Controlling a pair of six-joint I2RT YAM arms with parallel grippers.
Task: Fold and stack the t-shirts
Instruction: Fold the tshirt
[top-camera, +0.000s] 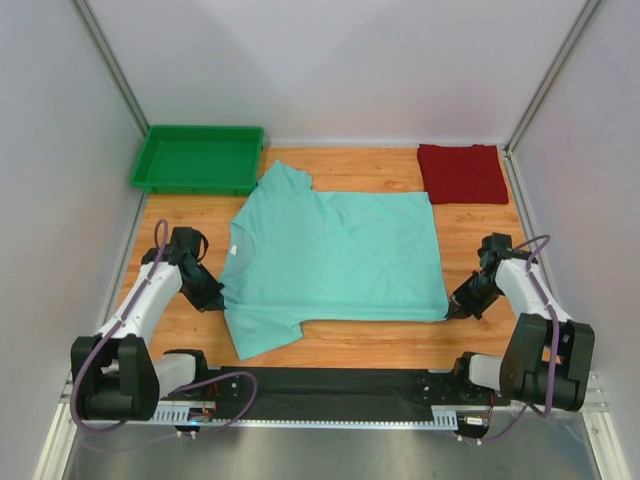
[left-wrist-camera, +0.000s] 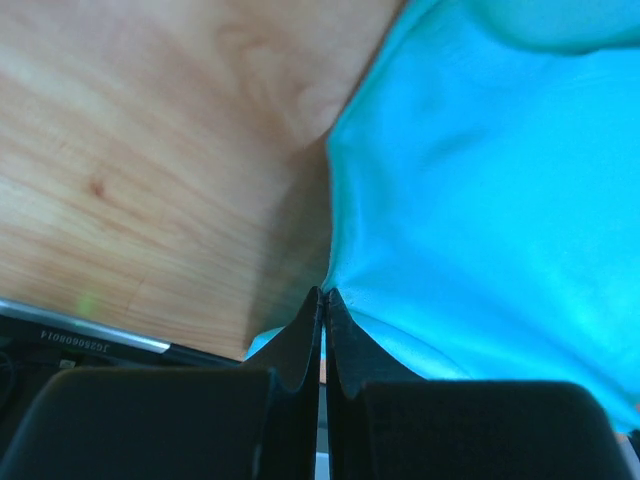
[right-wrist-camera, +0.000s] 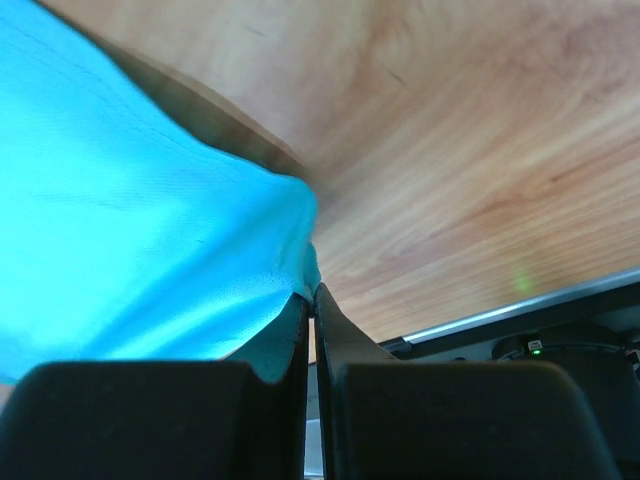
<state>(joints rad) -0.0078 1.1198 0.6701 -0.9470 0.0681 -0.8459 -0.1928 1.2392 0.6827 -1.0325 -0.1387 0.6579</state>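
Observation:
The mint green t-shirt (top-camera: 335, 255) lies spread flat on the wooden table (top-camera: 470, 220), collar to the left and hem to the right. My left gripper (top-camera: 213, 297) is shut on its near-left edge by the sleeve; in the left wrist view the gripper (left-wrist-camera: 324, 292) pinches the cloth (left-wrist-camera: 480, 180) at its tips. My right gripper (top-camera: 452, 310) is shut on the near-right hem corner. In the right wrist view its tips (right-wrist-camera: 310, 290) close on the fabric (right-wrist-camera: 120, 200), which rises slightly off the wood. The dark red t-shirt (top-camera: 461, 172) lies folded at the back right.
A bright green plastic tray (top-camera: 198, 158) sits at the back left corner. White walls with metal posts close in the sides and back. A black rail (top-camera: 330, 385) carrying the arm bases runs along the near edge.

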